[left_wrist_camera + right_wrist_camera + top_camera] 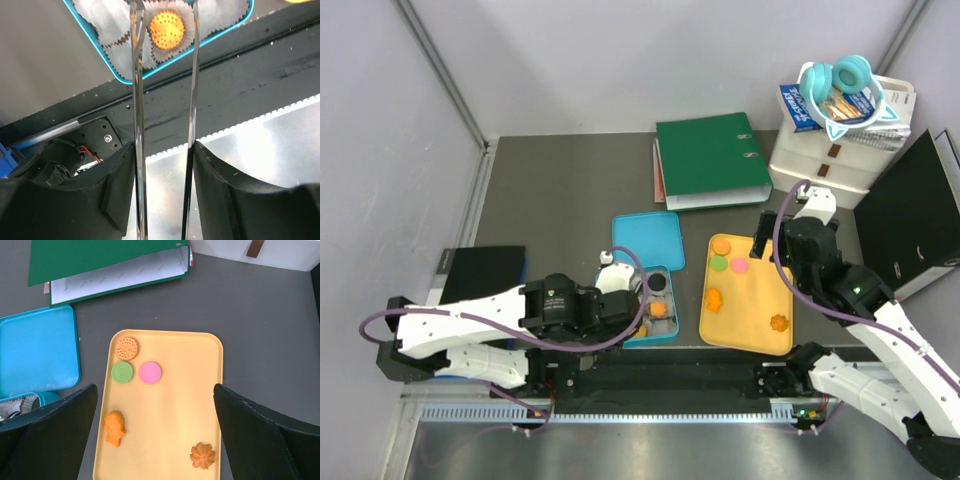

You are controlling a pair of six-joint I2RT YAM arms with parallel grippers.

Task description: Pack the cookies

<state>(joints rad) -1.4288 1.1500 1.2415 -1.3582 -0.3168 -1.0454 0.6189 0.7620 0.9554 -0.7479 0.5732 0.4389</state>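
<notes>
On the yellow tray (170, 410) lie a round dotted orange cookie (126, 348), a green one (122, 372), a pink one (150, 373), an orange fish-shaped one (114, 428) and an orange flower cookie (202, 455). My right gripper (155, 440) is wide open and empty, hovering above the tray (750, 330). The blue box (642, 338) holds paper liners, a black cookie (660, 283) and two orange cookies (660, 310). My left gripper (165, 10) is open; its clear fingers (138, 100) hang well above an orange cookie (166, 28), which lies in a liner.
The blue lid (648, 240) lies behind the box. A green binder (710, 160) is at the back. White drawers (825, 160) with headphones (840, 85) and a black box (910, 215) stand at the right. A black object (480, 270) is at the left.
</notes>
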